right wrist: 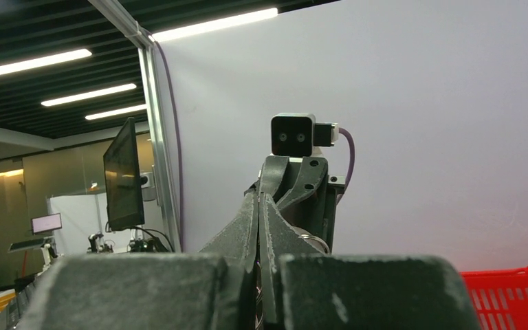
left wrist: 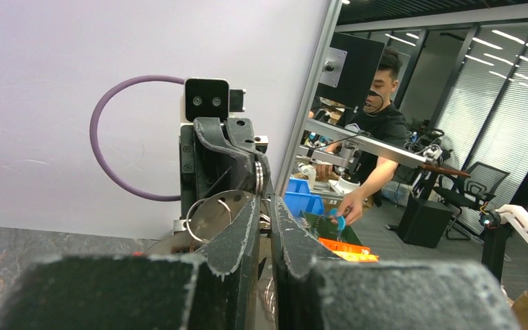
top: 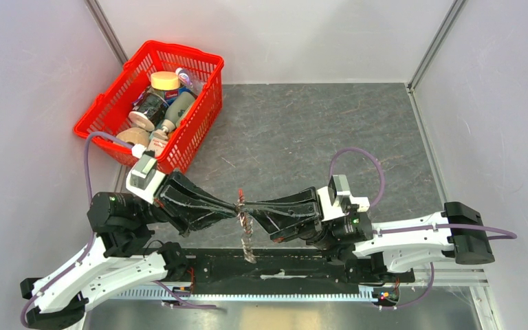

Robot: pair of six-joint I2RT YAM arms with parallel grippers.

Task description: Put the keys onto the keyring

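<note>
Keyring [top: 245, 230] first: it hangs in the air above the near part of the table [top: 316, 137], right where the tips of the two grippers meet nose to nose. From above we see it as a narrow silvery strand, coiled or beaded. It drops from a small red piece at its top end and trails toward the near edge. The right gripper [top: 253, 207] has its jaws pressed fully together. In the left wrist view a tight metal coil sits pinched edge-on between its tips, so we read it as clamped on the keyring. The left gripper [top: 232, 206] shows only a thin slit between its jaws, and we cannot tell whether they pinch anything. Just beside its fingers in that view, a thin wire ring [left wrist: 210, 214] gleams. A red basket [top: 203, 96] holding bottles and jars stands at the far left, well apart from the grippers.
</note>
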